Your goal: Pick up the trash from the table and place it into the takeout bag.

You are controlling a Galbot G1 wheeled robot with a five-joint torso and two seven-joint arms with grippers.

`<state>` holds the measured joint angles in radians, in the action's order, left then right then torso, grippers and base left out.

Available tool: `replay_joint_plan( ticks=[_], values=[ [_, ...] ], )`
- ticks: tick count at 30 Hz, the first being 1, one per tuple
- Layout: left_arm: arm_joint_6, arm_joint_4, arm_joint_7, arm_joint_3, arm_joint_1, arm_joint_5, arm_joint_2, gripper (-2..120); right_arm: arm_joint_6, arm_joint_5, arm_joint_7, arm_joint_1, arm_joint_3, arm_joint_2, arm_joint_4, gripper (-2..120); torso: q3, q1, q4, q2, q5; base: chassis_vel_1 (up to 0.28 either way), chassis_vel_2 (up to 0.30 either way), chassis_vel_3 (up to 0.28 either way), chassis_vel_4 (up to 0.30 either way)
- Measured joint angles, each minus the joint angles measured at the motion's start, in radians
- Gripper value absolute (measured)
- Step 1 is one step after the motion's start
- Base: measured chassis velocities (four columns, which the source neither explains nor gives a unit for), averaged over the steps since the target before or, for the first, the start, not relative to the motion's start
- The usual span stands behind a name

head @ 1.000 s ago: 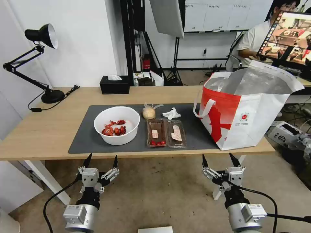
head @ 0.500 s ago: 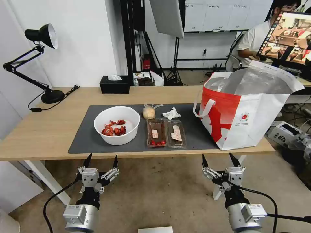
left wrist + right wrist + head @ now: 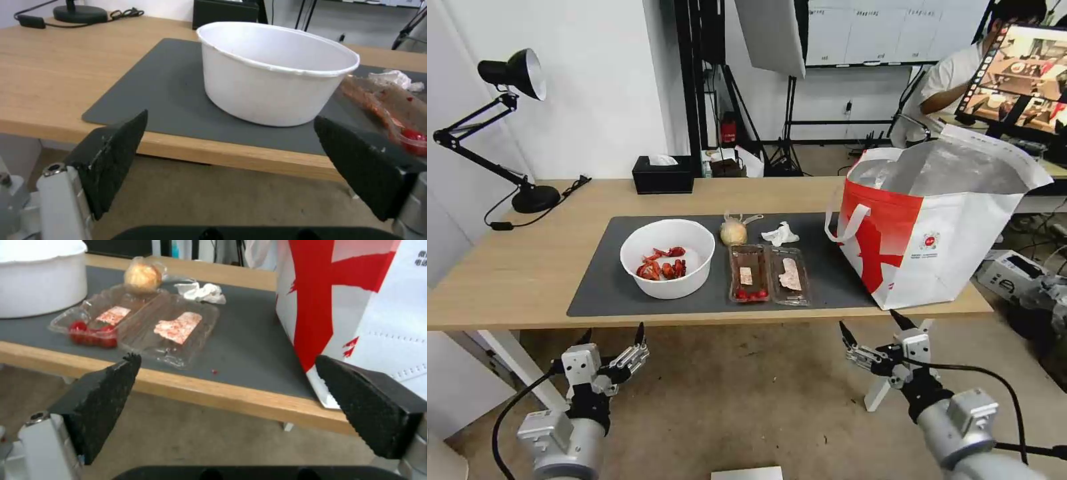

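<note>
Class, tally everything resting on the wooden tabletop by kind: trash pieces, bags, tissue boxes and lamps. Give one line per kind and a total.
Trash pieces: 4 (white round bowl of red crayfish shells, clear hinged plastic food tray, crumpled white tissue, beige ball in clear wrap)
Bags: 1 (white-and-red insulated takeout bag)
Tissue boxes: 1 (black tissue box)
Lamps: 1 (black desk lamp)
Total: 7
</note>
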<state>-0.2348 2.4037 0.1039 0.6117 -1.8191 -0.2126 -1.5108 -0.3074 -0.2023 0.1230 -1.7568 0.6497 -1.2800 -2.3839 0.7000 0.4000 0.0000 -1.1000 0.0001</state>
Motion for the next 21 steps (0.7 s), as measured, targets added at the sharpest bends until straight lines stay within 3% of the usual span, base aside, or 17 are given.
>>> replay_joint_plan(
  ticks=[16, 21],
  values=[
    [0.035, -0.007, -0.019, -0.003, -0.001, 0.005, -0.004, 100, 0.038, -0.026, 0.001, 0.002, -0.019, -0.013, 0.008, 100, 0.000, 0.000, -0.0001, 0.000, -0.0001, 0.000, 0.000, 0.000, 0.000],
    [0.051, -0.008, -0.024, -0.004, -0.003, 0.003, -0.006, 100, 0.069, -0.157, -0.047, 0.025, -0.052, -0.009, 0.020, 100, 0.000, 0.000, 0.0000, 0.000, -0.0001, 0.000, 0.000, 0.000, 0.000]
  ],
)
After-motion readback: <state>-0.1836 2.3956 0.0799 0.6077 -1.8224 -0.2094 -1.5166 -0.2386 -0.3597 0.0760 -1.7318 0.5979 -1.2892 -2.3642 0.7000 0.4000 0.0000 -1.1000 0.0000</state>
